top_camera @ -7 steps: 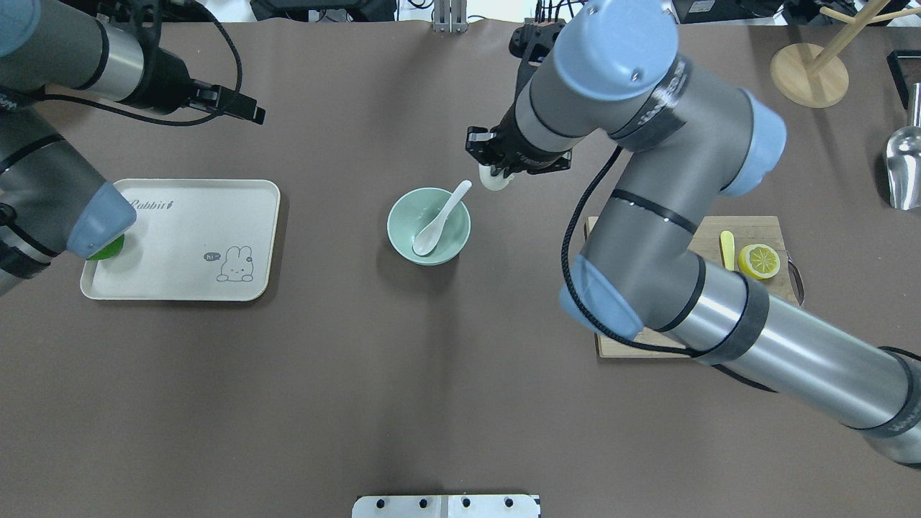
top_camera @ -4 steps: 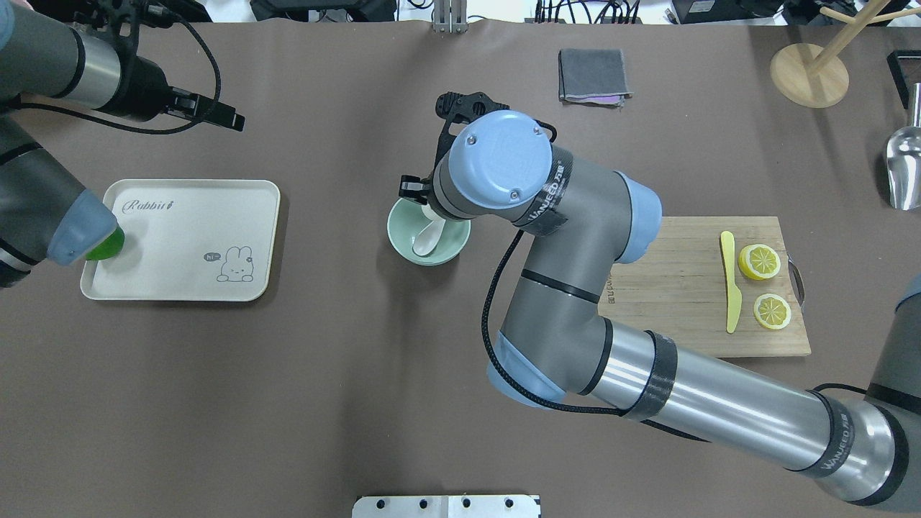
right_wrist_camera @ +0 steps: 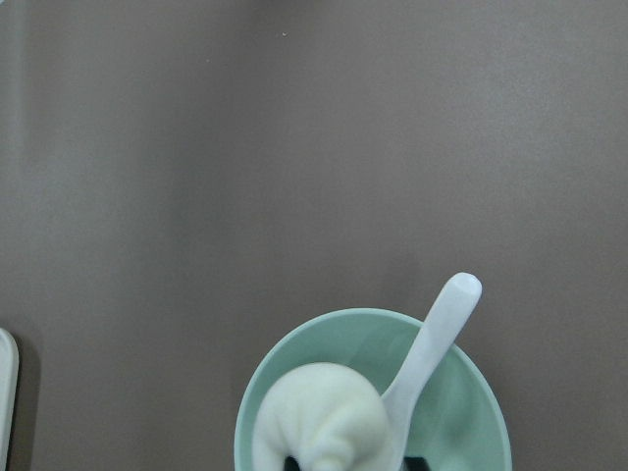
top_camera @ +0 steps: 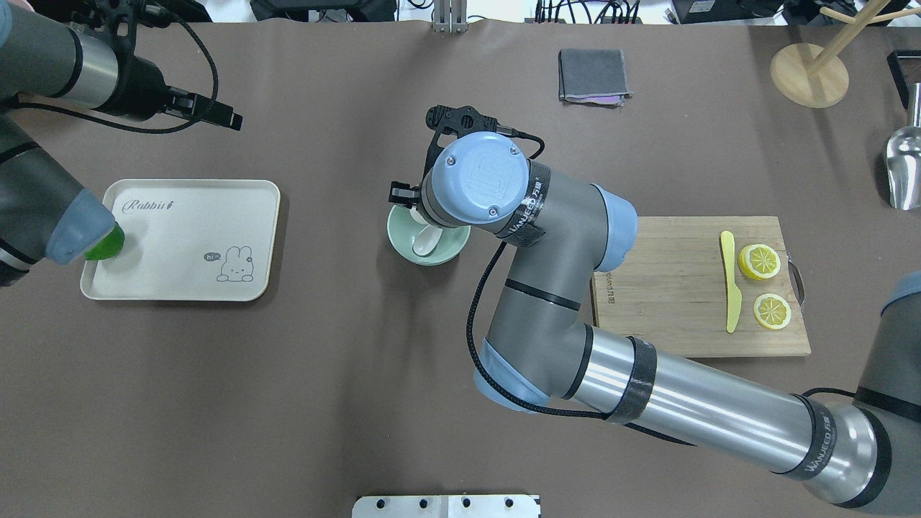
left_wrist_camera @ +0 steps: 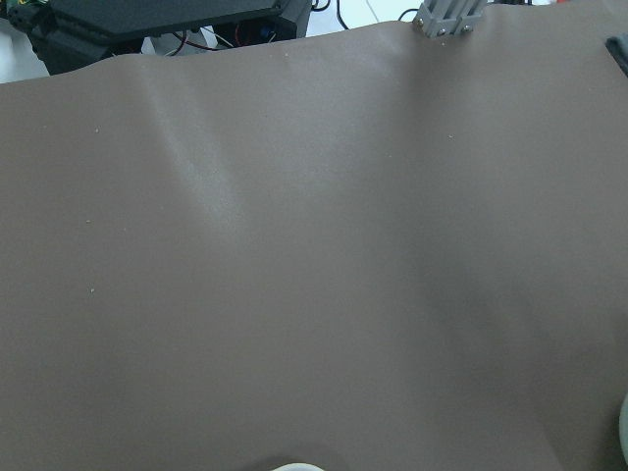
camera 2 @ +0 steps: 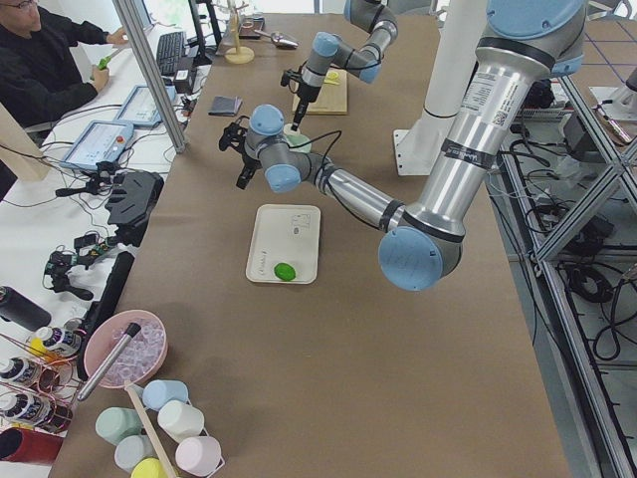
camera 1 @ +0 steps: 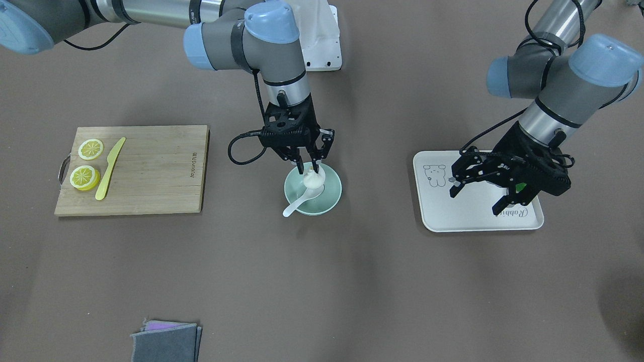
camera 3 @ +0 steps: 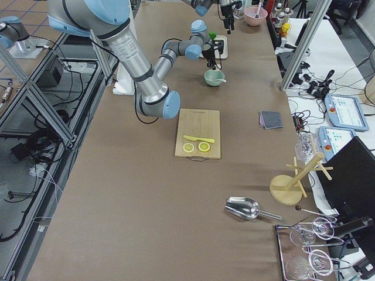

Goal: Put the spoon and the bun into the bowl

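The pale mint-green bowl [camera 1: 333, 195] stands mid-table; my right arm hides part of it in the overhead view [top_camera: 401, 234]. The white spoon [camera 1: 292, 207] lies in the bowl with its handle over the rim, and it shows in the right wrist view [right_wrist_camera: 442, 324]. My right gripper [camera 1: 308, 170] points straight down into the bowl, opening to release the white bun [camera 1: 313, 180]. The bun [right_wrist_camera: 319, 417] is still above the bowl, near the spoon's scoop. My left gripper [camera 1: 475, 201] is open and empty, held high over bare table beyond the cream tray [camera 1: 453, 213].
A green object [top_camera: 108, 246] lies on the tray. A wooden board [top_camera: 669, 288] at the right carries two lemon slices [top_camera: 759, 260] and a yellow knife [top_camera: 730, 280]. A grey cloth [top_camera: 591, 75], a wooden stand [top_camera: 809, 75] and a metal scoop [top_camera: 905, 169] lie at the far side.
My right arm has swung left, carrying the bun from beside the bowl's right rim to over the bowl. The left arm has shifted slightly. The spoon has not moved.
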Controlling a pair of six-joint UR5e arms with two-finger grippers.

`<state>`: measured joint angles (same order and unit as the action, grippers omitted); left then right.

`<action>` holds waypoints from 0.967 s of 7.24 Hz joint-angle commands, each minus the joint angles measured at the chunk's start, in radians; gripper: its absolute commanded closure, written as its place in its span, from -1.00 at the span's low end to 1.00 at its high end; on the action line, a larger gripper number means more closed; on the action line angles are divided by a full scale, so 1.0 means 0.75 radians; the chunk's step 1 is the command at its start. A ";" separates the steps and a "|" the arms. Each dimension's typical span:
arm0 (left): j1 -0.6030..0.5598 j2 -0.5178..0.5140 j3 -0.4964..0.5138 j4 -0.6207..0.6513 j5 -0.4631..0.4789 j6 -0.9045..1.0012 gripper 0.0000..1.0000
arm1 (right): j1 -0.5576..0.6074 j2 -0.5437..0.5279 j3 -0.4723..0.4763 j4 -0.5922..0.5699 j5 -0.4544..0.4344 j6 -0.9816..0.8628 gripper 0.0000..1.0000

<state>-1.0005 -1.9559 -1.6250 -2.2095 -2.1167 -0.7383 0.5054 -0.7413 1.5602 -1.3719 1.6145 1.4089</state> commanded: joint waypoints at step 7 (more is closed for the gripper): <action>-0.091 0.037 -0.073 0.015 -0.006 0.031 -0.97 | 0.258 -0.471 0.483 -0.163 0.216 -0.347 -1.00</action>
<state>-1.0327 -1.9513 -1.6576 -2.2014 -2.1229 -0.7231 0.6585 -0.9014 1.7473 -1.4636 1.7534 1.2809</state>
